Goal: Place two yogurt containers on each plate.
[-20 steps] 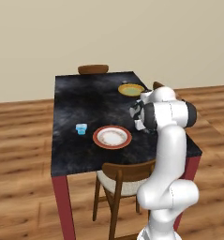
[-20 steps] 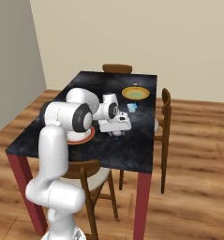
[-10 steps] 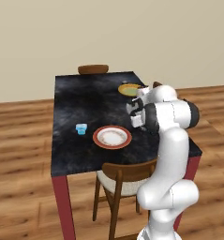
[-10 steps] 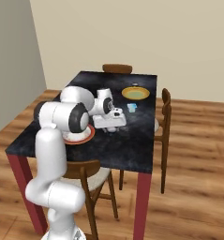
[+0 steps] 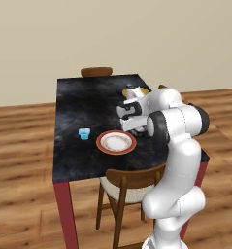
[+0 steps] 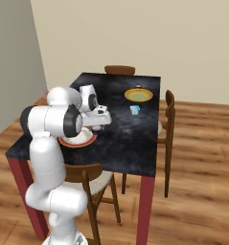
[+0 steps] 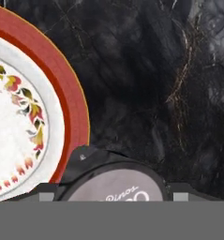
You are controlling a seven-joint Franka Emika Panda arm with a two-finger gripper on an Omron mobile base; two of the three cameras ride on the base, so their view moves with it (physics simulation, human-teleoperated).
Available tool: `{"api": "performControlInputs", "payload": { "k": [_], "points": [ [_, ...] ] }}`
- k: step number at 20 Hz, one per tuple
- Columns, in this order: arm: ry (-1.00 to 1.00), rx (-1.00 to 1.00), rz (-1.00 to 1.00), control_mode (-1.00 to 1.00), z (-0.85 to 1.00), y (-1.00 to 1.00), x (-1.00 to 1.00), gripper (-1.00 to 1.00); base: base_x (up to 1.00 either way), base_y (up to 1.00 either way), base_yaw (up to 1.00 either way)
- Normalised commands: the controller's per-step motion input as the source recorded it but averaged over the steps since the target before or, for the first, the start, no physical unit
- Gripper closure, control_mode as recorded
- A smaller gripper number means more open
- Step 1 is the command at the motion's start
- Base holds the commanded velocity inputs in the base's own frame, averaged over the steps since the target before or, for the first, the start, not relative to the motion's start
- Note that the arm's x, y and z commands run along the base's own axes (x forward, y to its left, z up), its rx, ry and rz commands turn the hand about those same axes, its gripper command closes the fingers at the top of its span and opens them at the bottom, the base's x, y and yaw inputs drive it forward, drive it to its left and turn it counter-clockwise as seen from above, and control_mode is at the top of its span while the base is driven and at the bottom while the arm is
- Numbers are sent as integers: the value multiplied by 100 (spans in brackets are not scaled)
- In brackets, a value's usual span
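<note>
A round yogurt container (image 7: 114, 185) with a dark grey-black top sits between my gripper's (image 7: 113, 196) fingertips, and the gripper is shut on it. It hangs over the dark table just beside the red-brown rim of the white plate (image 7: 19, 117). In the left base view the gripper (image 5: 130, 123) is at the far right edge of that plate (image 5: 116, 143). One light blue yogurt container (image 5: 83, 133) stands left of the plate. Another light blue one (image 6: 134, 110) stands near the yellow-orange plate (image 6: 138, 95), which my arm partly hides (image 5: 142, 91).
The dark marbled table (image 5: 78, 104) has red legs. One wooden chair (image 5: 129, 184) is tucked in at the near side, another (image 5: 96, 72) at the far end, and a third (image 6: 168, 112) along the right side. A wall runs behind.
My arm has swung left across the table, bringing the gripper from near the right edge to beside the white plate. The plates and blue cups have not moved.
</note>
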Motion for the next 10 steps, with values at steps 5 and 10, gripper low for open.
{"api": "performControlInputs", "payload": {
  "k": [5,10],
  "points": [
    [-2,5,-1,-100,0,96,-11,100,0,0,0],
    [-11,1,-1,-100,-4,65,11,100,0,0,0]
  ]
}}
